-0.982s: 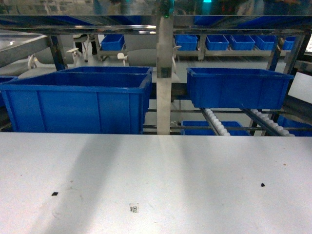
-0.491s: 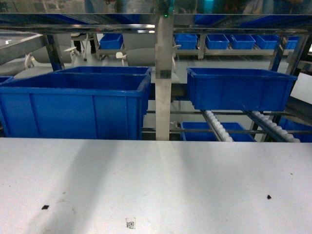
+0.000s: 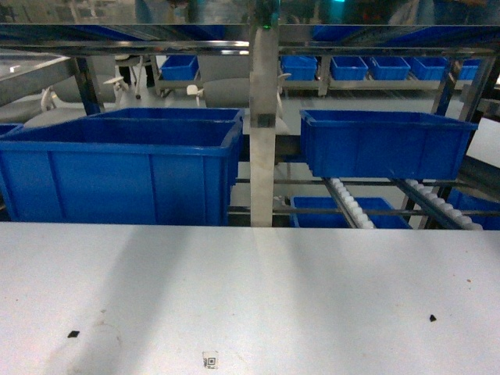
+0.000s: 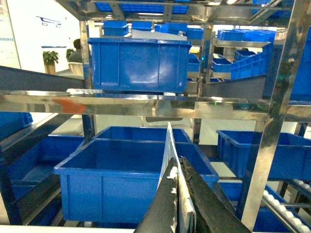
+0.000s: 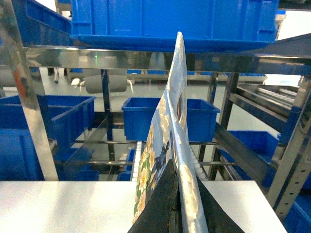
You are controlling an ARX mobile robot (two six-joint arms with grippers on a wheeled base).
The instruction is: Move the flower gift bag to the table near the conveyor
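The table lies open from 3 to 9 o'clock. At 12, a steel post blocks the far edge; blue bins stand at 11 and 1. Conveyor rollers run beneath the 1 o'clock bin.

No words, brand names or numbers can be read in any view. A tiny square code sticker sits near the front edge of the white surface, its pattern too small to make out. A faint blue line drawing marks a white wall panel.
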